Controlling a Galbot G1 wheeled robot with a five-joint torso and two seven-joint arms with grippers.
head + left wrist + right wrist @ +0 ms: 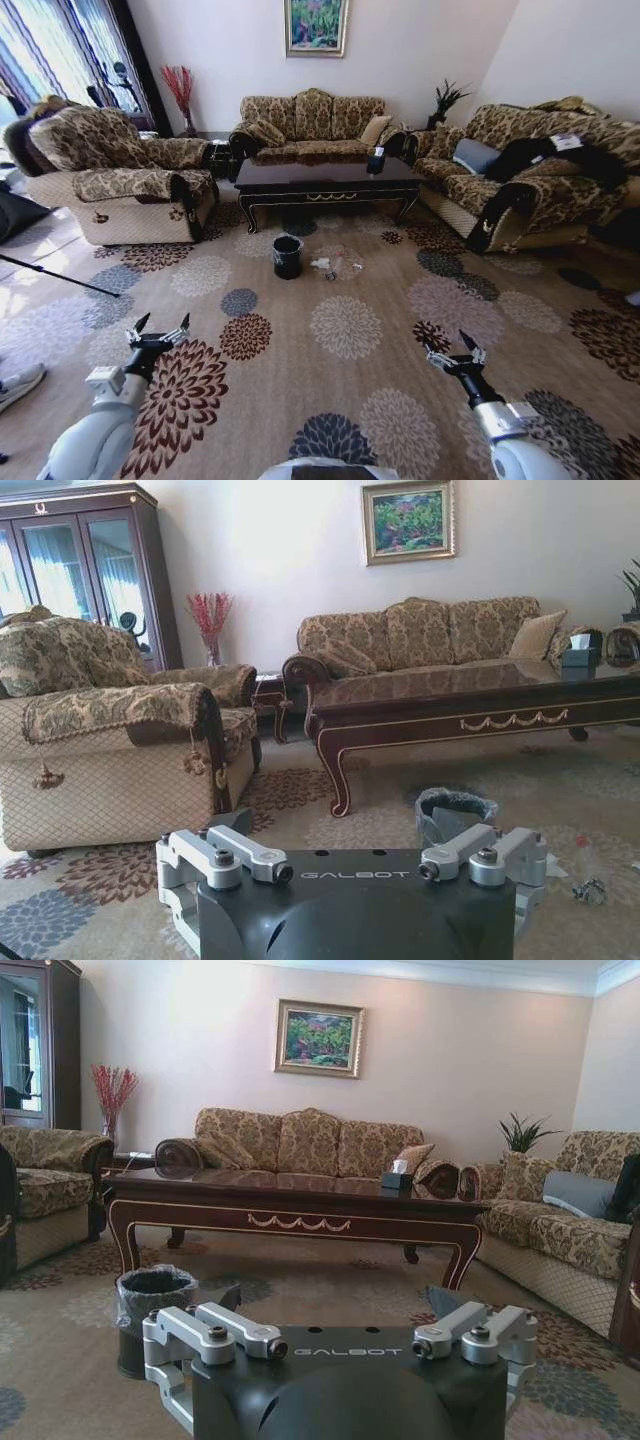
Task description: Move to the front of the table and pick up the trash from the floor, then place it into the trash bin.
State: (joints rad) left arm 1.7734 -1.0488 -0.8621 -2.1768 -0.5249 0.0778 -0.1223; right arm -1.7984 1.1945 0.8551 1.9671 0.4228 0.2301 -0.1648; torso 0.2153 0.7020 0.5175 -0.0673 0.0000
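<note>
The dark glossy table stands across the room in front of the back sofa. On the carpet before it sits the black trash bin with its liner over the rim. Just to the bin's right lies the trash: a small white paper wad and a clear plastic bottle. My left gripper and right gripper hover high over the carpet, well short of the bin, both open and holding nothing. The left wrist view shows the bin and bottle. In the right wrist view the bin stands before the table.
A patterned armchair flanks the table on the left and a sofa on the right. A dark tissue box sits on the table. A thin black rod and a shoe lie at the left edge. Flowered carpet stretches between me and the bin.
</note>
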